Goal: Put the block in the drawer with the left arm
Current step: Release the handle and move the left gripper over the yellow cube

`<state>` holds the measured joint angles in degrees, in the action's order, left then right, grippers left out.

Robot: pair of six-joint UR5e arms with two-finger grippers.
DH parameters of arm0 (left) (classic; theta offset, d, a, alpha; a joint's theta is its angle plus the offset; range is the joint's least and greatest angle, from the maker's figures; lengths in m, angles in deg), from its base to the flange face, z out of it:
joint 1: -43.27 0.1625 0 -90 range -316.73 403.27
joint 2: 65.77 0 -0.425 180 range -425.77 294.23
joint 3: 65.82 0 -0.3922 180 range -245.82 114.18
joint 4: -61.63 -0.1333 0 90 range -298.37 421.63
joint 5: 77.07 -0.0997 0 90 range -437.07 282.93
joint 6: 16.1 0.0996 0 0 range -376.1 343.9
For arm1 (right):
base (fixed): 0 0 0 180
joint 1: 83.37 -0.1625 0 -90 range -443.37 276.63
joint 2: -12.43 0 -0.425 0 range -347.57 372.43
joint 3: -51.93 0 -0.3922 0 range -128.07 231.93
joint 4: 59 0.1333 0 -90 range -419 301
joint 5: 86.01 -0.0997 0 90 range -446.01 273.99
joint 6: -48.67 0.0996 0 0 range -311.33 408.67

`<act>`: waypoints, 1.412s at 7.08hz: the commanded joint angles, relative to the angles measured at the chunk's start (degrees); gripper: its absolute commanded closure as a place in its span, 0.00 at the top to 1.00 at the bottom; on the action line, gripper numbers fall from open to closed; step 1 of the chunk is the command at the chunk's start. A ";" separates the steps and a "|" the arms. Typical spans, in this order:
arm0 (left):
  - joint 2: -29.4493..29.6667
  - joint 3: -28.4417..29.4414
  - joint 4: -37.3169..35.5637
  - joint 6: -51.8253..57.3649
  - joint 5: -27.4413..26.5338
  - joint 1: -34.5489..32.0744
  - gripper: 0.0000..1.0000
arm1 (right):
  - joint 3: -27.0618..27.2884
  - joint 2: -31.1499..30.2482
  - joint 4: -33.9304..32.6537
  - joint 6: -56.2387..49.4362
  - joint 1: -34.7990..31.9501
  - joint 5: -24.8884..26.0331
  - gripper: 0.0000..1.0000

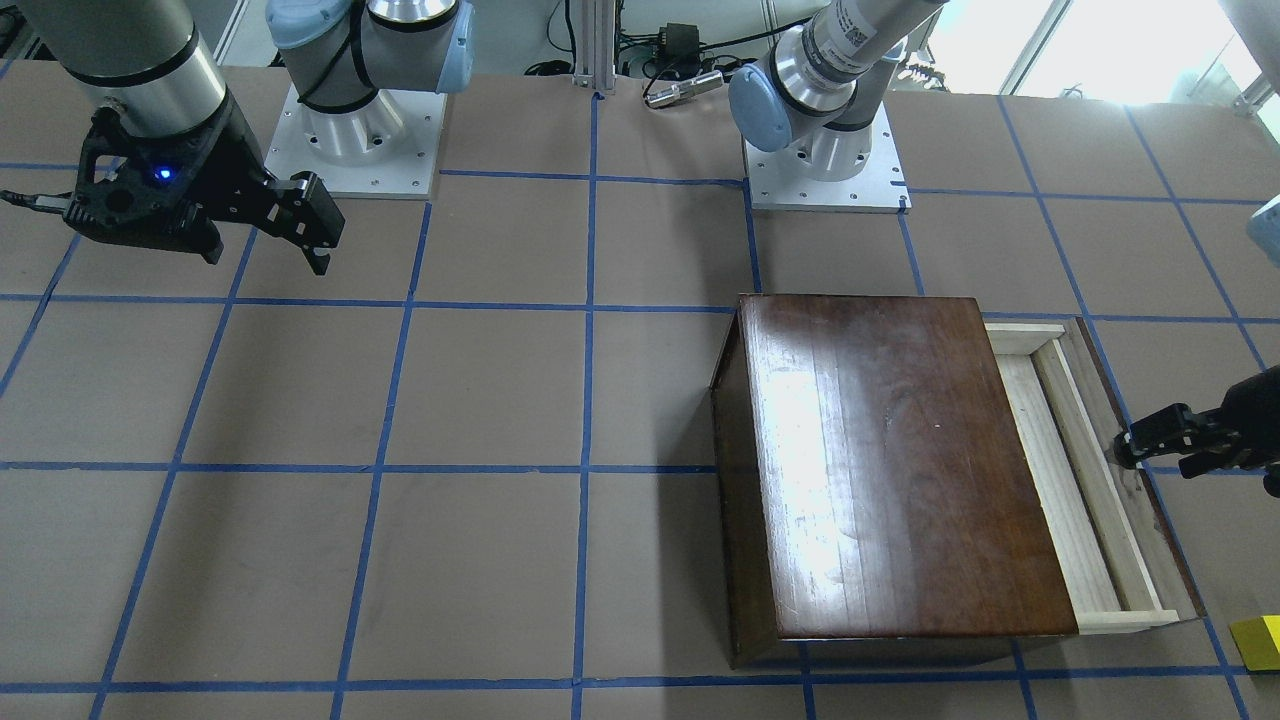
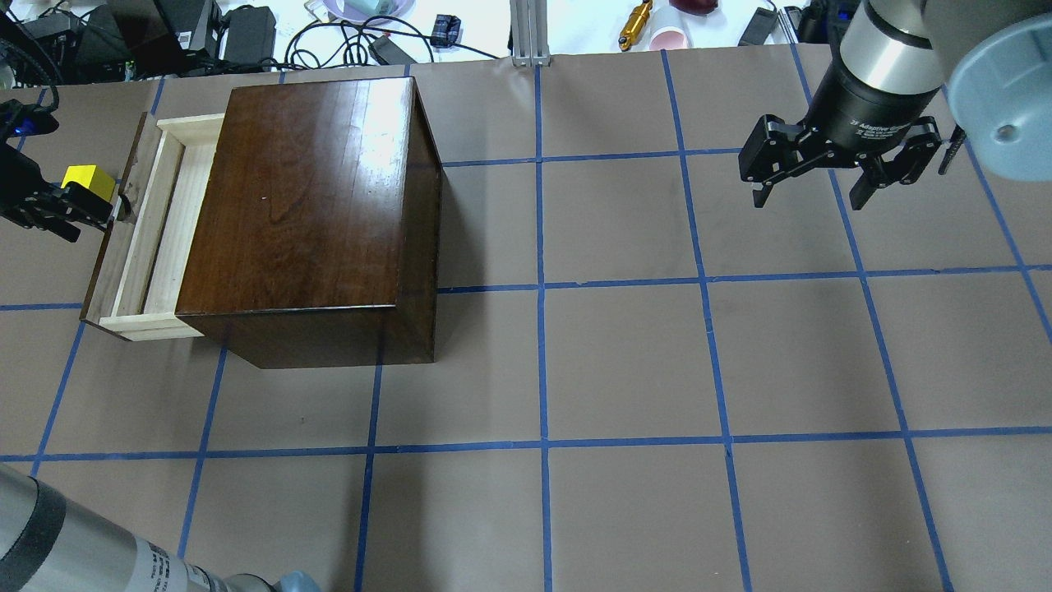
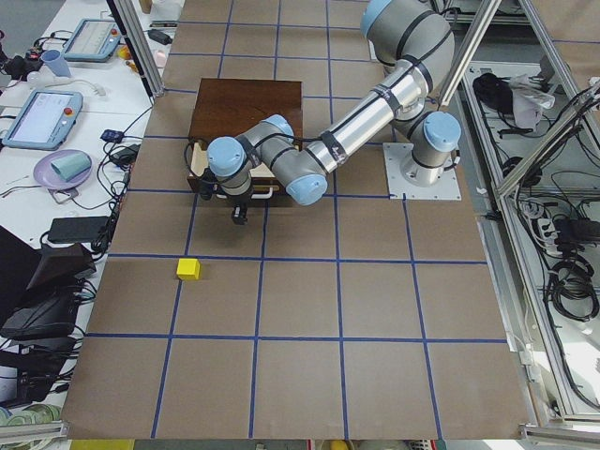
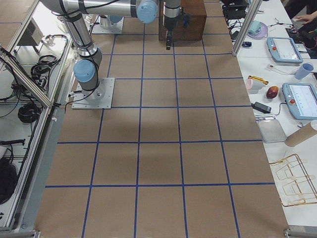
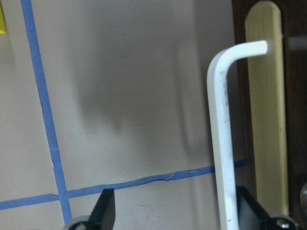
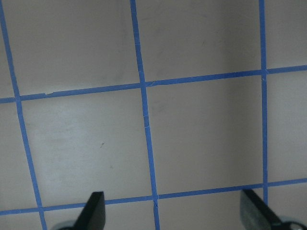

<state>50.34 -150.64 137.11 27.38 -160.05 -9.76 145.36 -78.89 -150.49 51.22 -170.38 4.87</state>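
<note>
The yellow block (image 2: 89, 181) lies on the table to the outside of the drawer front; it also shows in the front-facing view (image 1: 1258, 640) and the left view (image 3: 188, 269). The drawer (image 2: 156, 222) of the dark-brown box (image 2: 312, 205) is pulled partly out, and its pale wood tray is empty. My left gripper (image 2: 82, 212) is at the drawer's dark front panel (image 2: 111, 247). In the left wrist view its fingers (image 5: 103, 213) stand wide apart, with the metal pull (image 5: 223, 129) between them. My right gripper (image 2: 809, 201) is open and empty, above the table far from the box.
Cables, power bricks and small items lie along the far table edge (image 2: 345, 33). Both arm bases (image 1: 355, 140) stand on the robot's side. The brown table (image 2: 625, 362) is marked with blue tape lines.
</note>
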 commanded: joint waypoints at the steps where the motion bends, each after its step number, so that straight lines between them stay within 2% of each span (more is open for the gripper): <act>1: -0.01 0.18 -0.07 0.38 -0.85 0.29 0.87 | 0.00 0.00 0.00 0.00 0.00 0.00 1.00; 4: 0.25 0.09 0.02 0.47 -0.77 0.64 0.87 | 0.00 0.00 0.00 0.00 0.00 0.00 1.00; 5: 0.25 0.18 0.02 0.21 -0.69 0.64 1.00 | 0.00 0.00 0.00 0.00 0.00 0.00 1.00; 10: 0.25 2.82 0.72 0.03 -0.86 0.64 1.00 | 0.00 0.00 0.00 0.00 0.00 0.00 1.00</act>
<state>50.54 -148.12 137.77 27.41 -160.91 -9.13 145.36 -78.89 -150.49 51.22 -170.38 4.87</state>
